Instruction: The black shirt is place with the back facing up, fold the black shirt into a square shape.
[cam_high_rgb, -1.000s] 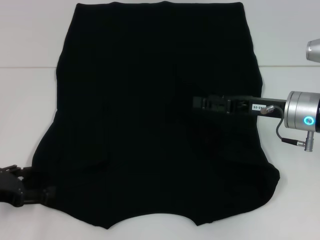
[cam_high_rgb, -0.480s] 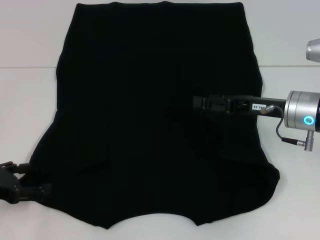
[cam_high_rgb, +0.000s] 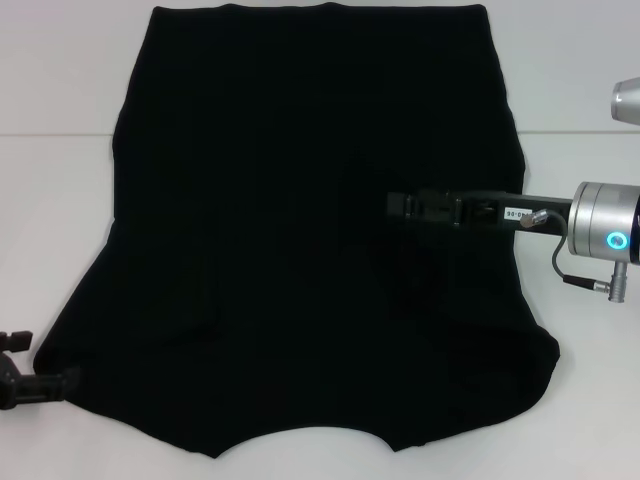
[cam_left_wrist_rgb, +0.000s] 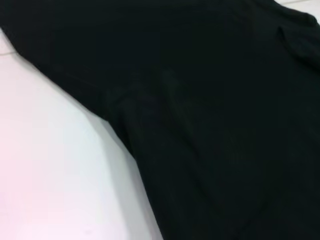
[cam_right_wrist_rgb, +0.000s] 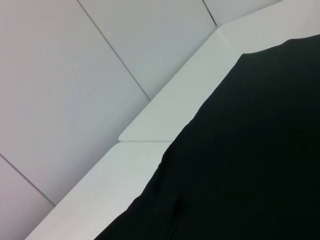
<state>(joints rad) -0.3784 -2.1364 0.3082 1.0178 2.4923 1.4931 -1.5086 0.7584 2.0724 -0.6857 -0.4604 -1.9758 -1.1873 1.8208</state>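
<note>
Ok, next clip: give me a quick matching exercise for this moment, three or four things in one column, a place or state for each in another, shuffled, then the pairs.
Things:
1. black shirt
2. left tool
3. right tool
4. table

Places or states:
A. reaching in over the shirt from the robot's right
B. low at the near left corner, by the shirt's left sleeve
C. spread flat, not yet folded
D. white surface under everything

Pairs: 1-C, 2-B, 3-A, 4-D

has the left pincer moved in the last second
Yes. In the head view the left pincer has slid outward along the black shirt, toward its lower left corner by the picture's edge.
</note>
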